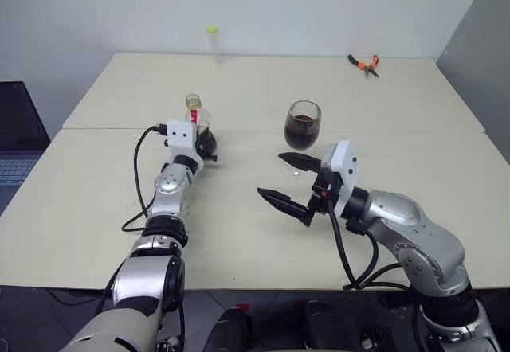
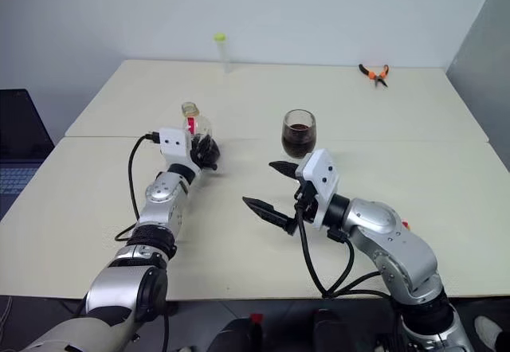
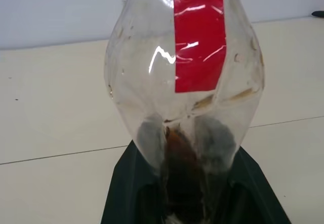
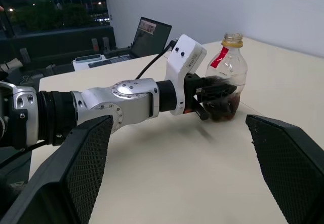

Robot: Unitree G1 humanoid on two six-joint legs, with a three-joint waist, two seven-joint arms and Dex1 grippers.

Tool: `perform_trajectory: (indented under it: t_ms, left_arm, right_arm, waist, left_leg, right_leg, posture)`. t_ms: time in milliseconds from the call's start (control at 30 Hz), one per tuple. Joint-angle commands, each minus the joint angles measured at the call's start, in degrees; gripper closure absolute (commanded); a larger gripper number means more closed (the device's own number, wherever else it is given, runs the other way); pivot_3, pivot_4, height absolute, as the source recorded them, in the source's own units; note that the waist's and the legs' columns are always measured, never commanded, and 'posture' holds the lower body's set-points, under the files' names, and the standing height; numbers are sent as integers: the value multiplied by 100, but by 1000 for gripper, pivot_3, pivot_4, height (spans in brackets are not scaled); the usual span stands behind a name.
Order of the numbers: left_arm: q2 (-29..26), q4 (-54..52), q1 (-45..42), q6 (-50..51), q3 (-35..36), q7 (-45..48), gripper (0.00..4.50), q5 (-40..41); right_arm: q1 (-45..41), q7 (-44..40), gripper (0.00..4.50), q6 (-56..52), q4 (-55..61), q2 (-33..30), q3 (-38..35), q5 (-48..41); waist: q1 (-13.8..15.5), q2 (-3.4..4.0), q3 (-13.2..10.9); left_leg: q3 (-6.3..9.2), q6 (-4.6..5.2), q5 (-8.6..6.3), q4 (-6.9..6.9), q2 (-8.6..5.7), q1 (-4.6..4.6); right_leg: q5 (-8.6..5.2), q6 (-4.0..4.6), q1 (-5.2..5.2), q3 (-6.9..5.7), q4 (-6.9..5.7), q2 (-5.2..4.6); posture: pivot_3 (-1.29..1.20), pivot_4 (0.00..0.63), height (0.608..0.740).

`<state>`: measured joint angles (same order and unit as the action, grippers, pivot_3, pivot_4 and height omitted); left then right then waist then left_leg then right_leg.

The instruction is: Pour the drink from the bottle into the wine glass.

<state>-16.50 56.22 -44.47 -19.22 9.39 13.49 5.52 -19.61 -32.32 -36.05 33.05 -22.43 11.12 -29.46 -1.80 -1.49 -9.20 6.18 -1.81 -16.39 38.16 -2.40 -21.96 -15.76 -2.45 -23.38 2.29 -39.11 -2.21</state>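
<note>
Right wrist view shows the squat clear plastic bottle (image 4: 229,77) upright on the table, about a third full, left gripper (image 4: 215,98) clamping it; the stemmed wine glass (image 1: 303,124) holds the dark drink (image 1: 300,136); right gripper (image 1: 285,178) gapes wide, empty. Pouring looks done; only release remains.

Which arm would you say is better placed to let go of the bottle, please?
The left: its pincer is around the upright bottle on the table. The right pincer hangs open, apart.
</note>
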Motion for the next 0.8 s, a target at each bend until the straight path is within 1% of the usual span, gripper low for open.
perform_trajectory:
  t_ms: [33, 267, 367, 433, 500, 567, 667, 733, 800]
  left_arm:
    - [41, -38, 77, -202, 60, 52, 2423, 50]
    - [87, -521, 448, -316, 27, 198, 61, 85]
    - [93, -955, 703, -199, 59, 136, 20, 119]
    - [96, -1467, 973, 18, 108, 64, 20, 188]
    - [82, -2135, 1327, 324, 173, -29, 20, 287]
    - [30, -3087, 1896, 809, 228, -210, 20, 284]
    - [-8, -4612, 2825, 1588, 337, -190, 20, 548]
    - [-9, -5177, 3172, 1915, 344, -250, 20, 546]
    - [0, -5465, 3338, 2201, 324, -405, 20, 432]
  right_arm:
    - [-110, -116, 0, 169, 75, -21, -20, 28]
    - [9, -130, 0, 41, 190, 13, -148, -160]
    - [158, -91, 0, 56, 269, -21, -209, -189]
    - [358, -27, 0, 155, 353, -66, -288, -109]
    - [607, 127, 0, 307, 389, -78, -416, 59]
    - [984, 406, 0, 717, 273, -119, -581, 541]
    - [1479, 909, 0, 1527, -162, 83, -939, 1144]
    - [1642, 1228, 0, 1883, -570, 425, -1220, 1209]
    - [1695, 1461, 0, 2261, -1043, 700, -1429, 1318]
  waist:
    - [-1, 0, 0]
    - [1, 0, 0]
    - [3, 0, 0]
    - [3, 0, 0]
    - [2, 0, 0]
    - [1, 1, 2]
    - [-3, 2, 6]
    - [16, 3, 6]
    - [29, 5, 8]
  left_leg:
    - [0, 0, 0, 0, 0, 0]
    - [0, 0, 0, 0, 0, -1]
    - [0, 0, 0, 0, 0, -2]
    - [1, 1, -1, -1, 0, -2]
    - [1, 1, -1, -3, 2, -2]
    - [0, 0, -1, -4, 4, -2]
    - [-4, 0, -2, -10, 9, 4]
    - [-3, 1, -3, -11, 11, 6]
    - [2, 15, -10, -11, 13, 17]
  right_leg:
    - [0, 0, 0, 0, 0, 0]
    - [0, 0, 0, 0, 1, -1]
    - [0, 0, 0, 1, 2, -2]
    - [0, 0, 0, 1, 3, -6]
    - [0, 0, 0, 2, 4, -9]
    - [0, 0, 0, 4, 4, -13]
    - [0, 0, 0, 12, 6, -16]
    - [0, 1, 0, 10, 3, -14]
    - [1, 1, 14, 3, 3, -12]
  posture:
    - [0, 150, 740]
    - [0, 150, 740]
    - [0, 150, 740]
    - [0, 150, 740]
    - [0, 150, 740]
    - [0, 150, 740]
    - [0, 150, 740]
    - [0, 150, 740]
    - [0, 150, 740]
